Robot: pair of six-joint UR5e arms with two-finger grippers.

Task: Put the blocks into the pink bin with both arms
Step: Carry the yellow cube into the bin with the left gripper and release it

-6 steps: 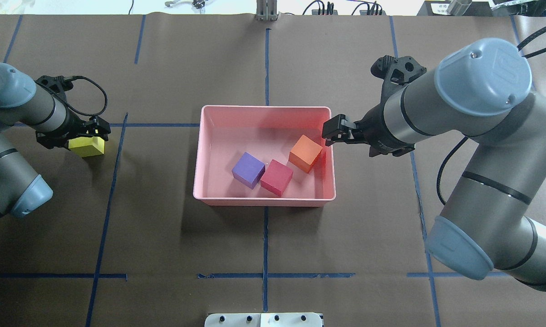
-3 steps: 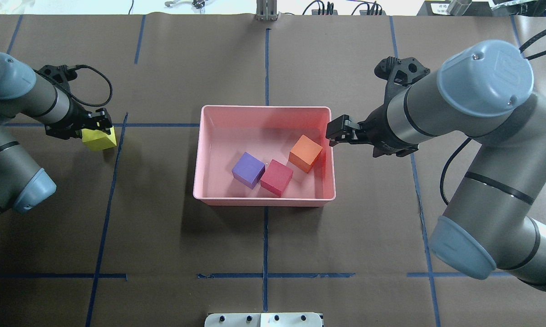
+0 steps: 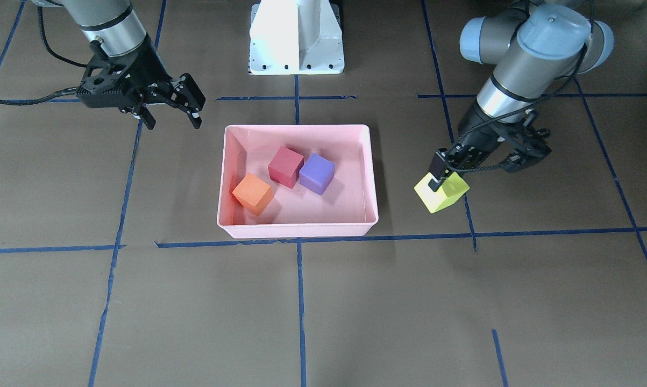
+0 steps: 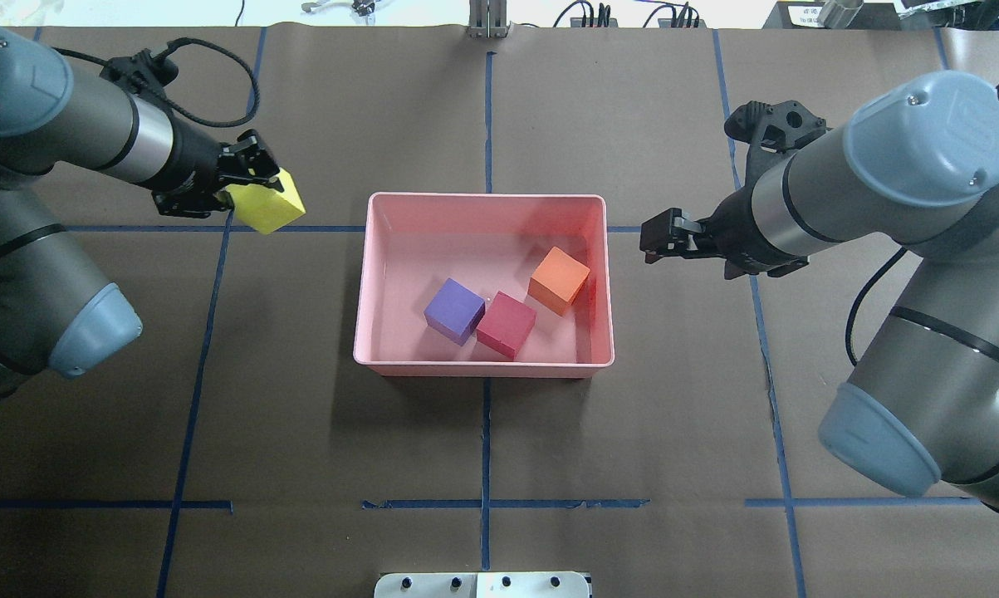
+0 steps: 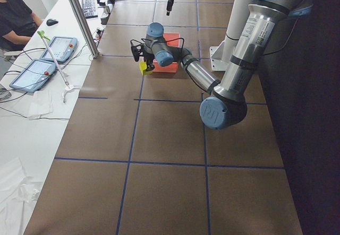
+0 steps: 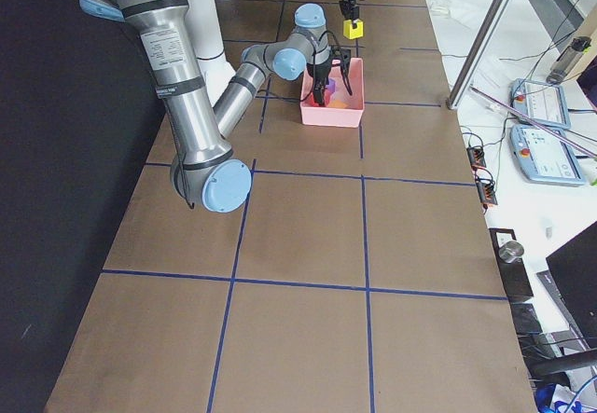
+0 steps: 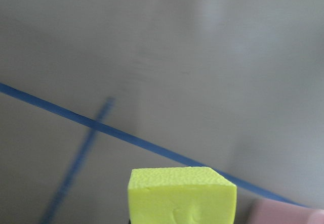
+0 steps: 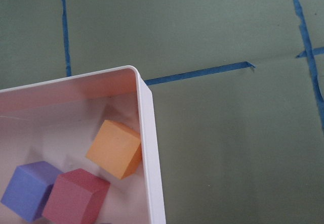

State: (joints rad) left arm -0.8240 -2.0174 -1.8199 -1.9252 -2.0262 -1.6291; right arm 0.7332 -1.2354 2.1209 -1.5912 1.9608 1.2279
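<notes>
Overhead exterior: left end effector [image 4: 250,178] grips yellow-green block [image 4: 271,206], right end effector [image 4: 650,241] gapes

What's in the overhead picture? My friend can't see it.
The left gripper holds a yellow block left of a pink bin on a brown table. A purple block, a red block and an orange block sit in the bin; the open, empty right gripper is to its right.

**Brown-papered table, white bench alongside**

The table [image 4: 300,432], covered in matte brown paper, carries a grid of blue tape lines [image 4: 484,440]. Along its far edge runs a white bench [image 5: 32,118] with two grey touchscreen pendants [image 5: 33,75] beside a silver metal post [image 5: 81,17].
</notes>
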